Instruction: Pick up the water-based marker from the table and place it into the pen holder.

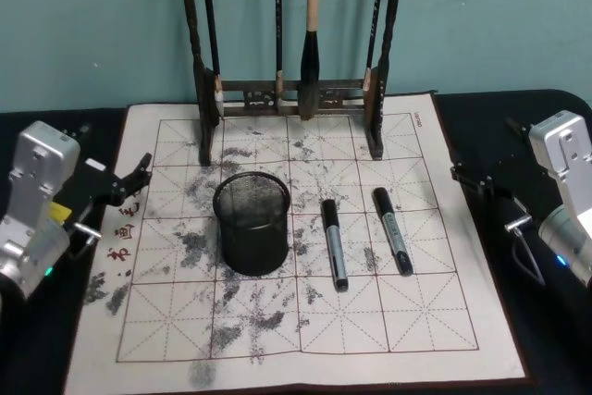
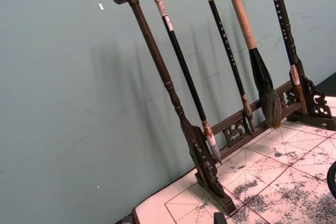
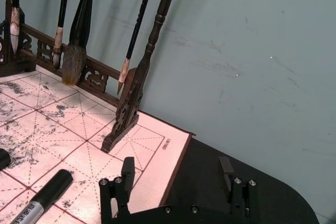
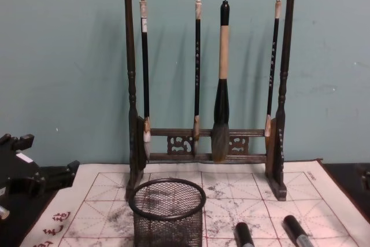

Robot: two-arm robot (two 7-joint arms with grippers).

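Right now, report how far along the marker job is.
Done: nothing yet. The left marker and the right marker lie flat on the mat, to the right of the pen holder, which looks empty. In hand: nothing. The left hand sits open at the mat's left edge and the right hand is open off its right edge. Left to do: grasp a marker, lift it and drop it into the holder.

White mat [image 1: 305, 321] with red grid and grey smudges; black mesh pen holder [image 1: 252, 228]; beside the holder, nearer marker [image 1: 334, 242] and farther marker [image 1: 392, 230] black, labels perhaps grey.
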